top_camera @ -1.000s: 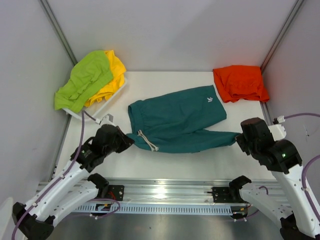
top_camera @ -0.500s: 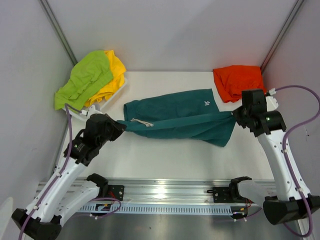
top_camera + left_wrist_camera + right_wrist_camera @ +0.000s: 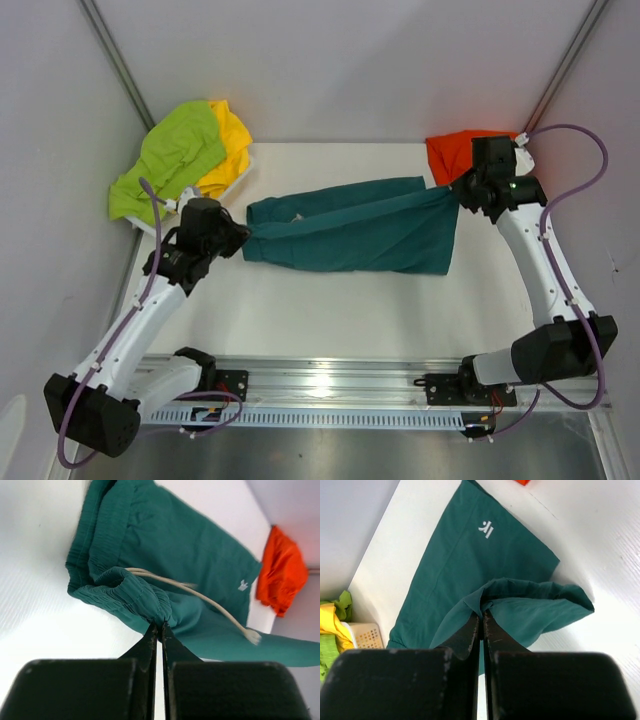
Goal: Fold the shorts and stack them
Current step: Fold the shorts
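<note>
Teal shorts stretched sideways, seemingly doubled over lengthwise. Orange shorts bunched, just behind teal pair's right end. Lime shorts heaped atop yellow shorts, behind its left end.

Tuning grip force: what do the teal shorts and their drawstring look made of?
Teal shorts: soft, matte, thin fabric, probably a synthetic or cotton knit. It drapes limply and bunches into ribbed gathers at the waistband. Drawstring: off-white flat cord, possibly cotton; weave too small to tell.
</note>
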Tool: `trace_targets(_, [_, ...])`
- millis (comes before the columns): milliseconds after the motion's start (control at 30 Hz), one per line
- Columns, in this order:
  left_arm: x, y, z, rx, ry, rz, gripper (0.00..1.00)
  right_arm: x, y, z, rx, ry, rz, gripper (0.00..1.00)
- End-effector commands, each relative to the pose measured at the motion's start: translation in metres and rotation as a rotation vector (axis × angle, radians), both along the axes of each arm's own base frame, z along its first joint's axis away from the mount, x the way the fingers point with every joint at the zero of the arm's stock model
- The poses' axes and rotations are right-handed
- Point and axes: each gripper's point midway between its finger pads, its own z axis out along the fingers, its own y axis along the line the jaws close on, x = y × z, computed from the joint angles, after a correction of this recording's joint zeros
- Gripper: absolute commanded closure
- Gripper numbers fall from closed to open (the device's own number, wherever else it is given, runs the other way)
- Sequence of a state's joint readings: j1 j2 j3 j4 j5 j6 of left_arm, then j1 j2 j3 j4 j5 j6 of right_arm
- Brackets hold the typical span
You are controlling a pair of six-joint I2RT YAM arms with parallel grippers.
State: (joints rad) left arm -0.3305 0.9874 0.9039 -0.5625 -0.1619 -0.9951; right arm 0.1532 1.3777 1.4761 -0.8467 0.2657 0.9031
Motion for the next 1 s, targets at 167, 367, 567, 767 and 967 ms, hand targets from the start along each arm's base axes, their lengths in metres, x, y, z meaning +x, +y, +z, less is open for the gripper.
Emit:
trace_targets(167, [0.041,0.022,0.031,-0.040,-0.024,0.078,1.00,0.045,-0.009,0.036,-0.036,-0.130,-0.033,1.00])
trace_targets(367, [0.058,0.029,0.037,-0.048,-0.055,0.116,1.00,0.074,-0.001,0.038,-0.037,-0.179,0.006,1.00])
trace_targets(567, [0.074,0.038,0.040,-0.052,-0.060,0.149,1.00,0.099,0.004,0.031,-0.039,-0.188,0.028,1.00])
trace_targets(767, [0.093,0.044,0.040,-0.065,-0.071,0.187,1.00,0.125,0.011,0.032,-0.038,-0.247,0.070,1.00])
trace_targets(967, [0.118,0.042,0.029,-0.119,-0.080,0.202,1.00,0.150,0.017,0.027,-0.032,-0.292,0.109,1.00])
